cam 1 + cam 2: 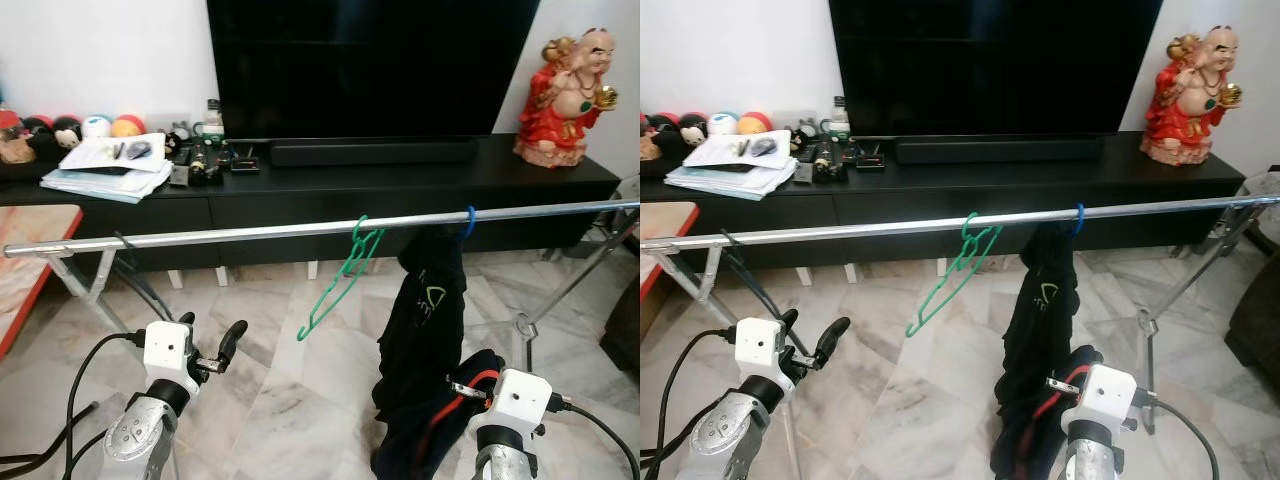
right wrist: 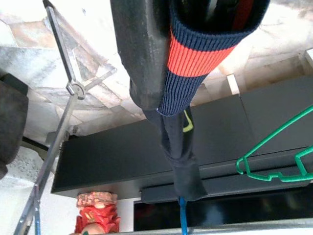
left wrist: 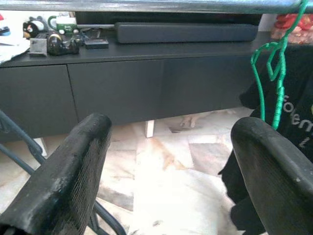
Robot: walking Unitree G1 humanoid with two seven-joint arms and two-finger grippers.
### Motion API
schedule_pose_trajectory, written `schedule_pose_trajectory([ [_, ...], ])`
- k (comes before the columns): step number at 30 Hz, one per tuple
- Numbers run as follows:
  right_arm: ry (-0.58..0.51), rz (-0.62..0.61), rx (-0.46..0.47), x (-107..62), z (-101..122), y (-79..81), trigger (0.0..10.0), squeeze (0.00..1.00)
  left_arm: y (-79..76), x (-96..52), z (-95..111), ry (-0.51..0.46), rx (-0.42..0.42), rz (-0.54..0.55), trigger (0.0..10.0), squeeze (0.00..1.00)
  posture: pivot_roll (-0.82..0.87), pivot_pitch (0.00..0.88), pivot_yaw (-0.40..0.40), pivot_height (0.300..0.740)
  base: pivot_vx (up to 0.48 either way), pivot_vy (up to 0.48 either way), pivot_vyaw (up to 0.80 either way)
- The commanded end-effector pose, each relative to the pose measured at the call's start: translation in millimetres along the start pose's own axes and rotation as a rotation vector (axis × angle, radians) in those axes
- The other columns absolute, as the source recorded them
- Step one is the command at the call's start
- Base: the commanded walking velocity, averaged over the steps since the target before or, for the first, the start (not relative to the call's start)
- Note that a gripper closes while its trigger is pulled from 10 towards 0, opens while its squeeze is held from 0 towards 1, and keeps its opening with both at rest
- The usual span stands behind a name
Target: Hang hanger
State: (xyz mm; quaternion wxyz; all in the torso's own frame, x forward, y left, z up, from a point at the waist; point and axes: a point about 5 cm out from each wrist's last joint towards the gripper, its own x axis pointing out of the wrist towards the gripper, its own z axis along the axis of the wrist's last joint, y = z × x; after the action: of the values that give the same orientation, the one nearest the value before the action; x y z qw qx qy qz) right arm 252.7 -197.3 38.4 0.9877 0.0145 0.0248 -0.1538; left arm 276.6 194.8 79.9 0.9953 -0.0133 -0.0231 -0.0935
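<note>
Head views: green hanger [image 1: 345,270] hooked over the silver rail [image 1: 250,233], hanging tilted, empty, just left of a dark garment [image 1: 425,330] that hangs from a blue hanger hook [image 1: 469,218] on the same rail. Left gripper [image 1: 210,345] low at the left, below the rail, fingers spread wide, holding nothing. Right gripper [image 1: 465,388] low at the right, holding a separate navy garment. Black TV cabinet [image 1: 400,185] behind the rail, with red figurine [image 1: 568,95] on its right end and papers [image 1: 110,165] on its left. Left wrist view: both black fingers [image 3: 73,166] far apart, nothing between; green hanger at the edge beside the garment, cabinet ahead. Right wrist view: navy cuff with orange stripe [image 2: 195,54] pressed against one black finger [image 2: 142,54], gripped, dark garment hanging from the rail behind it; green hanger nearby.
</note>
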Motion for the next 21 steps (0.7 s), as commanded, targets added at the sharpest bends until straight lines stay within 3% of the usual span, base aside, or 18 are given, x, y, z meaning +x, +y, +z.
schedule_pose_trajectory([
  [1, -0.027, -0.025, -0.01, 2.2, 5.5, -8.7, 10.0, 0.0, -8.0, 2.7, 3.4, -0.017, -0.01, -0.037, 10.0, 0.0, 0.1, 0.01, -0.009, 0.74, 0.0, 0.0, 0.0],
  [11, 0.028, -0.076, 0.016, -1.4, -4.5, -16.7, 10.0, 0.0, -14.5, 2.0, 0.5, -0.002, -0.021, -0.059, 10.0, 0.0, 0.1, 0.008, -0.008, 0.74, 0.0, 0.0, 0.0],
  [21, 0.044, -0.077, 0.02, -0.9, -6.2, -16.7, 10.0, 0.0, -18.7, 1.6, -0.7, 0.003, -0.027, -0.071, 10.0, 0.0, 0.1, 0.013, -0.007, 0.74, 0.0, 0.0, -0.77],
])
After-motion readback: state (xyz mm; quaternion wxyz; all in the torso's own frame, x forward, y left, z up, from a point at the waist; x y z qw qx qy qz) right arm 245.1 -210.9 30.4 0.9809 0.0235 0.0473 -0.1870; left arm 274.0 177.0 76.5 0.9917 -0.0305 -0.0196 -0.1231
